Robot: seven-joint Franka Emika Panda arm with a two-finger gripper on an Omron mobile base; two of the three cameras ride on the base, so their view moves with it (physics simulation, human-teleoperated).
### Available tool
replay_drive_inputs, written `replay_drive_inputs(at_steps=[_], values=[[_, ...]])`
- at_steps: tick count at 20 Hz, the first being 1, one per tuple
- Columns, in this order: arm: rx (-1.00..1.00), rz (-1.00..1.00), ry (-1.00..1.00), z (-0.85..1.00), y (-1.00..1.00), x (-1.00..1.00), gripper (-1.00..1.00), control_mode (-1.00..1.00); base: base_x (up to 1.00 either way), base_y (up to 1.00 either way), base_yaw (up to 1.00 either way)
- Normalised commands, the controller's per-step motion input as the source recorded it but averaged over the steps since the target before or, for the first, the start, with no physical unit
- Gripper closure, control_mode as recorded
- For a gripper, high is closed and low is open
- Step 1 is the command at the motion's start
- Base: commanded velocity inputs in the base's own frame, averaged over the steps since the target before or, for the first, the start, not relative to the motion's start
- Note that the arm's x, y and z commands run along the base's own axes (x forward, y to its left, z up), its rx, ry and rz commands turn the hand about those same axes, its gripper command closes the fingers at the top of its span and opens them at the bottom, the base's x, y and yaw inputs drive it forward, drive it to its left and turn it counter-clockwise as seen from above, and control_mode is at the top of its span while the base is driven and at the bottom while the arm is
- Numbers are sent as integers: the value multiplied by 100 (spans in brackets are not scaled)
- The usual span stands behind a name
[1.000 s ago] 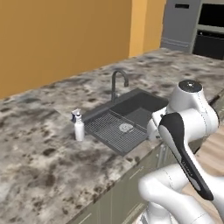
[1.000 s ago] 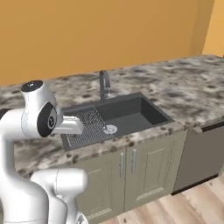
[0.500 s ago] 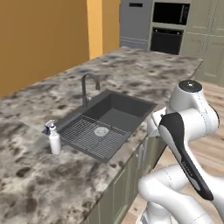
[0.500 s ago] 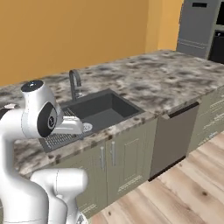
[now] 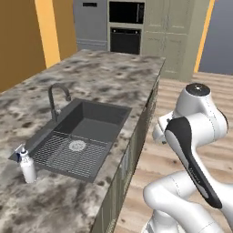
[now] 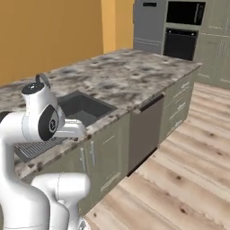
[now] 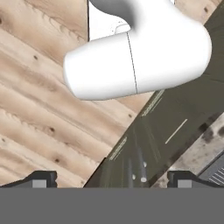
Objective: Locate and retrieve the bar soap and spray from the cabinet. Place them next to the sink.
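Pointing down at the floor, the gripper (image 7: 109, 180) shows its 2 dark fingertips (image 7: 41, 179) set wide apart at the bottom of the hand view, w/ nothing between them and nothing touched. Below it lies light wood plank floor (image 7: 39, 113), and a dark grey-green base cabinet front (image 7: 162, 127) runs diagonally across the right side; a strip of speckled stone shows at the far right edge.

In the left base view the spray (image 5: 27, 165) stands upright on the tabletop (image 5: 50, 200), near the front left, just beside the left corner of the sink's ribbed drainboard. White bottle, blue-grey trigger head. The sink (image 5: 84, 133) is a dark grey basin set into the granite, drainboard nearer, deeper bowl further along, w/ a dark gooseneck faucet (image 5: 55, 98) rising on its left side. In the right base view the sink (image 6: 83, 108) sits partly hidden behind the arm's upper joint.

Further along, the tabletop (image 6: 121, 76) stretches away over grey-green base cabinets (image 6: 177, 105) and a dark dishwasher panel (image 6: 143, 130). At the far end: a black wall oven (image 5: 126, 25) and tall beige-olive cabinets (image 5: 175, 32), orange wall to the left.
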Motion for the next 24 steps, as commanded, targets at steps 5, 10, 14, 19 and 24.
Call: replay_drive_inputs(at_steps=[5,10,14,19,24], values=[[0,0,0,0,0,0,-100,100,0,0,-43],[0,0,0,0,0,0,-100,100,0,0,-43],[0,0,0,0,0,0,-100,100,0,-12,-35],[0,0,0,0,0,0,-100,100,0,-1,-39],[0,0,0,0,0,0,-100,100,2,-12,-36]])
